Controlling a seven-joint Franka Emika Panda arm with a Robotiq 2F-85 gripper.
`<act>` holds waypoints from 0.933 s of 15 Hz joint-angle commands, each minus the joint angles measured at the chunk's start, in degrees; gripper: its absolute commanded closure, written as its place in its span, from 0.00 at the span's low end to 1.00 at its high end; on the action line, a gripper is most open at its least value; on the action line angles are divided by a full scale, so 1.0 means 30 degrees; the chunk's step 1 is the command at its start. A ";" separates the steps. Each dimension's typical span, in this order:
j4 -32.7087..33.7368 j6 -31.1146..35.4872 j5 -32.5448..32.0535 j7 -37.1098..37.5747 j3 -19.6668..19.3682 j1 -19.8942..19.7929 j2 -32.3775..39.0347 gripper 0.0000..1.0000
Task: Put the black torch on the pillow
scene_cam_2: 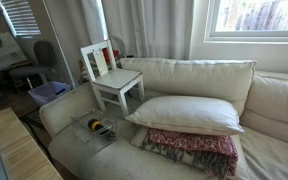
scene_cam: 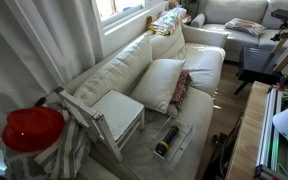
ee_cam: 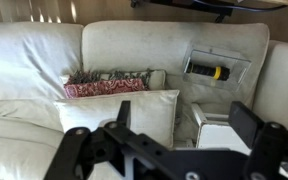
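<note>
The black torch (ee_cam: 209, 71) lies on its side in a clear plastic tray (ee_cam: 240, 58) on the sofa seat; both exterior views show it (scene_cam: 167, 140) (scene_cam_2: 101, 128). The cream-white pillow (ee_cam: 119, 118) lies on the seat beside the tray, seen in both exterior views (scene_cam: 159, 83) (scene_cam_2: 184, 113). My gripper (ee_cam: 184, 122) shows only in the wrist view. It is open and empty, high above the sofa, with its fingers spread over the pillow's edge and a white chair. It is well away from the torch.
A red-patterned blanket (ee_cam: 109, 85) (scene_cam_2: 194, 150) lies against the pillow. A small white wooden chair (scene_cam: 114, 115) (scene_cam_2: 109, 75) (ee_cam: 219, 128) stands on the sofa next to the tray (scene_cam: 185, 133). A red round object (scene_cam: 32, 128) sits near an exterior camera.
</note>
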 commanded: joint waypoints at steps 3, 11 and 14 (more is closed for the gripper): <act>-0.3083 0.2455 0.3434 -0.0980 0.0823 0.2977 0.2015 0.00; -0.5711 0.9502 0.8311 -0.5721 0.2414 0.6608 0.9408 0.00; -0.5993 0.9238 0.7896 -0.5051 0.2796 0.6218 0.8685 0.00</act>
